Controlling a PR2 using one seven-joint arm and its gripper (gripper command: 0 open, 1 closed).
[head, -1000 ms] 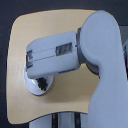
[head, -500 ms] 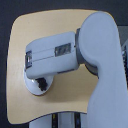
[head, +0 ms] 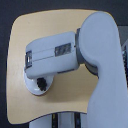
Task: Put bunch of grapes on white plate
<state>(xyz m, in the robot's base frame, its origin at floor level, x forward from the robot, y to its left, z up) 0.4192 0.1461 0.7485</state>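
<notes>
Desk (head: pixel 20 60): a light wooden top is seen filling most of the frame, its bare part at the left.
White plate (head: pixel 31 88): found at the lower left, mostly covered by the arm.
Bunch of grapes (head: pixel 42 83): a dark cluster is seen on the plate, just under the arm's end.
End effector: hidden beneath the forearm; its state cannot be told.
Arm (head: pixel 55 52): stretched from the right towards the plate.

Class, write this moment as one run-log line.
arm: over wooden table | hand: hidden, state unknown | round glossy white plate: partly covered by arm | dark purple grape bunch: on plate
</notes>
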